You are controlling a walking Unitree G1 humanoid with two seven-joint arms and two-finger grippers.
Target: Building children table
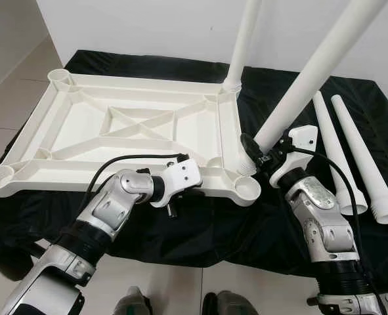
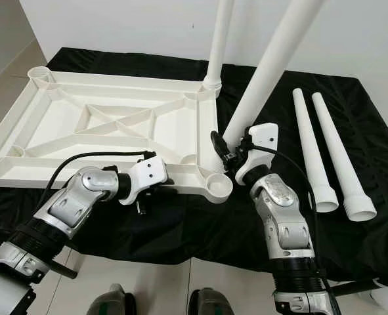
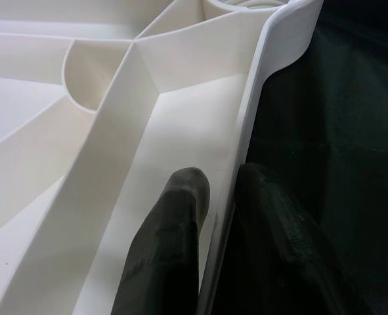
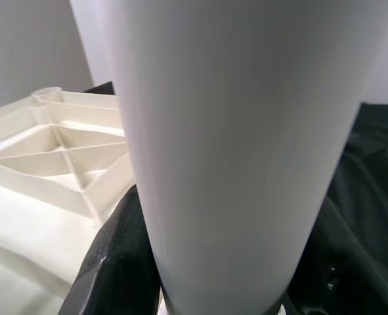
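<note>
Fingers of the right gripper (image 1: 256, 157) are closed around the lower end of a white table leg (image 1: 312, 82), just above its ribbed foot, which hangs over the near right corner socket (image 1: 247, 188) of the upturned tabletop (image 1: 115, 131). The leg leans up and away to the right, its long axis well off upright, so it looks not yet seated. The left gripper (image 3: 216, 230) pinches the tabletop's near rim, one finger (image 3: 174, 223) inside the wall and the other outside, steadying it.

The leg is probably hollow plastic: light, stiff and smooth, so likely to slip or swing at its free end. Holding low near the foot suits guiding it into the socket.

Another leg (image 1: 243, 42) stands upright in the far right socket. Two spare legs (image 1: 351, 154) lie side by side toward the right edge of the surface, on a black cloth (image 1: 213, 226), wide ends toward the robot.
</note>
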